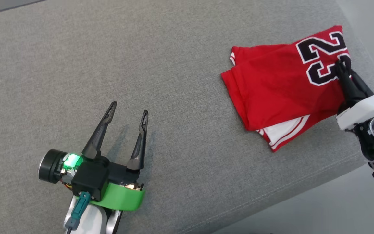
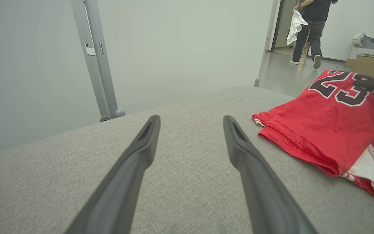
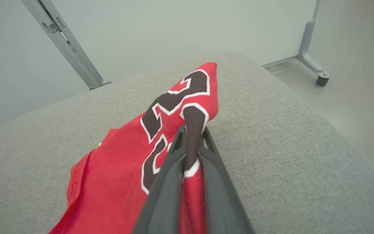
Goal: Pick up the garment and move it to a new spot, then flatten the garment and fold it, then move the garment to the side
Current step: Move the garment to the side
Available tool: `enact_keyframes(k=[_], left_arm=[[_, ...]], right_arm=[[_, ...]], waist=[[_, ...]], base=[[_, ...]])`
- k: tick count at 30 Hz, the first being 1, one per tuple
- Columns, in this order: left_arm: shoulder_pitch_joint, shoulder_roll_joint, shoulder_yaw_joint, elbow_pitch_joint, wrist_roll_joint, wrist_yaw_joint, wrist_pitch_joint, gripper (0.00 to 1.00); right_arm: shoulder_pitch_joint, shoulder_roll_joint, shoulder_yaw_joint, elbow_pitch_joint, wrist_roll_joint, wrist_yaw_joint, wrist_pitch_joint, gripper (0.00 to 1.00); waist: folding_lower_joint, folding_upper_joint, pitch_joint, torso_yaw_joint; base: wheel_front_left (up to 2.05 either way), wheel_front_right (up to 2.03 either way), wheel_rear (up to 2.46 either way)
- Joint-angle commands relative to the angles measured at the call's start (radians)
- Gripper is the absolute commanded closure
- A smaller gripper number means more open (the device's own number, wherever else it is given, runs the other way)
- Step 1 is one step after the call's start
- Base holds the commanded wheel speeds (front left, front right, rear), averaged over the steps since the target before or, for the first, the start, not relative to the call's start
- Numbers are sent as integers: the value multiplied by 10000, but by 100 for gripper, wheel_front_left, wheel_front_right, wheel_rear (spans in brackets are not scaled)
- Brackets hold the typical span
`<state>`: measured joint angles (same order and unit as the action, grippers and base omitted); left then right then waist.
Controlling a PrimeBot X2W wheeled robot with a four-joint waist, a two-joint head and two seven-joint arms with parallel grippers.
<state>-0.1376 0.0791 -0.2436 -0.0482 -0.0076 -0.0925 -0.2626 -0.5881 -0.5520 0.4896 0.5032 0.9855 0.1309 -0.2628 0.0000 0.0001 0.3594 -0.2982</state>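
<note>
The garment [image 1: 278, 87] is a red jersey with a black 23, folded into a compact stack on the right part of the grey cushion [image 1: 174, 97]. My right gripper [image 1: 342, 65] is shut on the garment's right edge, at the number; the right wrist view has a fold of the garment [image 3: 125, 169] pinched between the fingers [image 3: 170, 182]. My left gripper [image 1: 128, 109] stands open over bare cushion at the lower left, well apart from the garment [image 2: 330, 126]. In the left wrist view the left gripper [image 2: 190, 122] holds nothing.
The cushion's near edge [image 1: 271, 198] runs diagonally at the lower right, with pale floor [image 1: 336, 211] beyond. A grey metal post [image 2: 96, 61] and a wall stand behind the cushion. A person [image 2: 310, 26] carrying white cloth walks in a doorway far back, beside cardboard boxes [image 2: 372, 63].
</note>
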Motion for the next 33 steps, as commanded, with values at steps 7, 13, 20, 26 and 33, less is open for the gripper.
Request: enact_keyframes(k=[7, 13, 20, 26, 33], left_arm=[[-714, 267, -38, -722, 76, -78, -19, 0], [-1057, 546, -57, -1295, 203, -105, -17, 0], [-1392, 640, -178, -1887, 298, -97, -19, 0], [-1441, 602, -281, -1839, 267, -12, -19, 0], [-822, 382, -187, -1152, 6, 462, -19, 0]], right_arm=[[-1629, -1032, -233, 124, -533, -5, -32, 100], [-2401, -1687, -881, 548, -715, -5, -34, 100], [-2619, -1850, -2006, 1575, -845, -5, -32, 100], [-2733, -1494, -2467, 2536, -1642, -5, -34, 2], [-2304, -594, -3676, 2972, -4179, -5, -32, 0]], waist=[[0, -1, 1891, 971], [0, -1, 2712, 1089], [0, -1, 3049, 1137], [0, -1, 2864, 1184], [0, -1, 1625, 1503]], base=[[0, 0, 0], [0, 0, 0], [0, 0, 0], [0, 0, 0], [0, 0, 0]])
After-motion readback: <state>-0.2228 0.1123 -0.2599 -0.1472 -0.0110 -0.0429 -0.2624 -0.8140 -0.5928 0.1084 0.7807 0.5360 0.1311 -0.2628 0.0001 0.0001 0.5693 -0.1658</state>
